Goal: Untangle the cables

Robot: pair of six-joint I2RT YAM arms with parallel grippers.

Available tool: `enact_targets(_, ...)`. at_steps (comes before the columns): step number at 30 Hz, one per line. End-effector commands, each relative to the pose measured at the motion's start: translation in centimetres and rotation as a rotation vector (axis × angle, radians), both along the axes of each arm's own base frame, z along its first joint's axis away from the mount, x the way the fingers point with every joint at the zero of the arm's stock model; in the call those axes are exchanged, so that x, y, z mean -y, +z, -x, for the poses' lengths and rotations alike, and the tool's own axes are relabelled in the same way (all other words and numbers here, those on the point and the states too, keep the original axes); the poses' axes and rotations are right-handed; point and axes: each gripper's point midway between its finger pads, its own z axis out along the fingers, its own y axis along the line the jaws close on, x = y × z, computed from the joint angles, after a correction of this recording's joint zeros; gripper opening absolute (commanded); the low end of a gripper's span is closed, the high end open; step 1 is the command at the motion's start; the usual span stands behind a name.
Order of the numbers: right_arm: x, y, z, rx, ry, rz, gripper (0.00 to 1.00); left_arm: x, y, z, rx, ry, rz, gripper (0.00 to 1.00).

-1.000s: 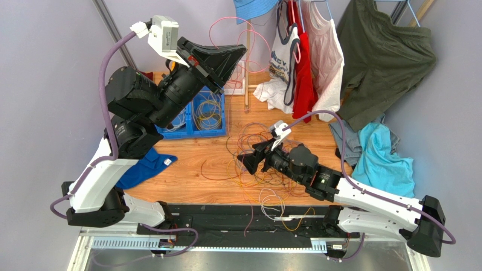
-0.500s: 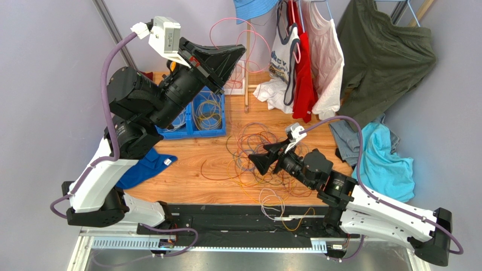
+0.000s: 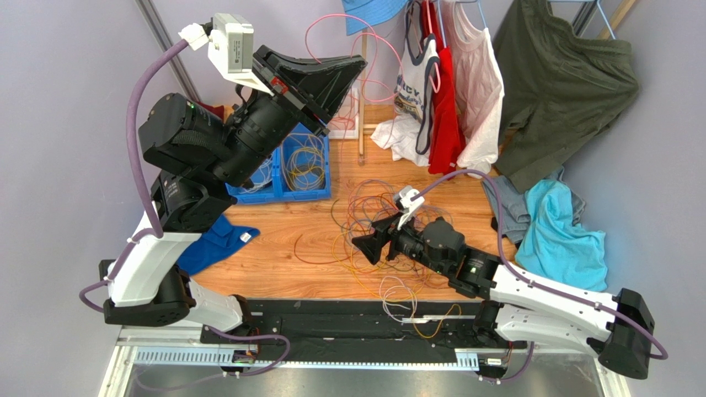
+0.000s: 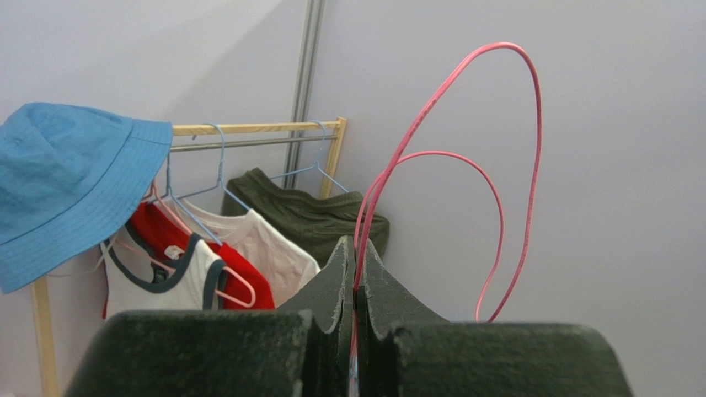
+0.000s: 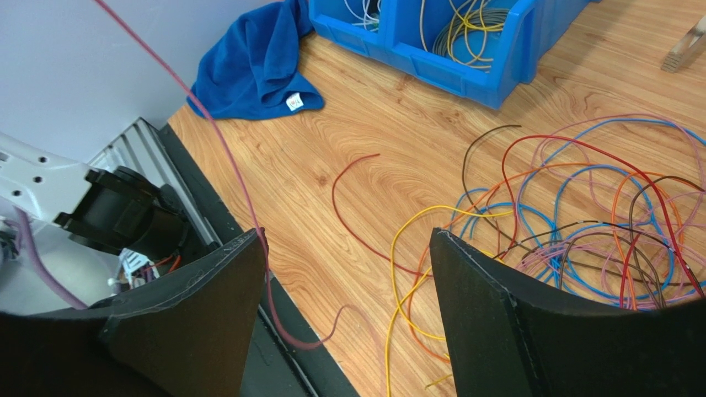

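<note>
The left end effector (image 4: 355,258) is holding one pink cable (image 4: 530,165) high above the bench (image 3: 273,227), with its jaws pressed fully together on the strand, which is springing upward in two loops. The right end effector (image 5: 344,248) is standing wide open with nothing inside, and it is hovering well above the tangle of cables (image 5: 580,215) that is lying on the wood near the blue bin (image 5: 464,78). These wires are looking light, thin and limp but a little springy, with a smooth skin, so they are probably slipping easily. I am judging the best hold to be a free stretch outside the knot, close to a loose end
</note>
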Motion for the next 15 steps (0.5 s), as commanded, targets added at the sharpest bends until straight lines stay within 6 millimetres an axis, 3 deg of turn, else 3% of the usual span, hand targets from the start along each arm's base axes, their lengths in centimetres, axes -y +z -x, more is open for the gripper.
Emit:
enact_targets(1, -1.5, 2.9, -1.1, 0.074, -0.005, -0.048, 0.72, -0.6, 0.9, 1.0, 0.033, -0.012, 0.0, 0.0)
enact_targets(2, -1.8, 2.9, -1.0, 0.069, 0.007, -0.048, 0.7, -0.6, 0.7, 0.9, 0.032, -0.005, -0.006, 0.0)
enact_targets(5, -2.1, 3.0, -1.1, 0.057, 0.008, -0.052, 0.4, -0.8, 0.3, 0.7, 0.028, 0.012, -0.019, 0.0)
enact_targets(6, -1.9, 3.5, -1.0, 0.056, 0.002, -0.061, 0.19, -0.8, 0.1, 0.6, 0.024, 0.02, -0.024, 0.0)
enact_targets(7, -1.7, 3.7, -1.1, 0.053, -0.007, -0.064, 0.06, -1.2, 0.1, 0.6, 0.027, 0.028, -0.022, 0.0)
enact_targets(8, -1.2, 3.5, -1.3, 0.041, -0.029, -0.045, 0.0, -1.1, -0.8, 0.0, 0.018, 0.058, -0.047, 0.0)
enact_targets(10, -0.7, 5.7, -1.2, 0.051, -0.045, -0.076, 0.0, -2.4, -1.7, -1.0, -0.014, 0.141, -0.063, 0.0)
enact_targets(12, 0.2, 6.3, -1.2, 0.043, -0.066, -0.038, 0.0, -2.7, -4.0, -2.3, -0.053, 0.213, -0.124, 0.0)
enact_targets(13, 0.4, 9.0, -1.3, 0.067, -0.076, -0.068, 0.0, -3.9, -5.2, -3.0, -0.092, 0.278, -0.151, 0.0)
enact_targets(14, 1.0, 8.9, -1.6, 0.057, -0.104, -0.022, 0.0, -3.8, -7.1, -3.7, -0.124, 0.315, -0.199, 0.0)
enact_targets(15, 1.2, 9.8, -2.0, 0.074, -0.116, 0.004, 0.0, -4.9, -7.8, -3.9, -0.146, 0.349, -0.209, 0.0)
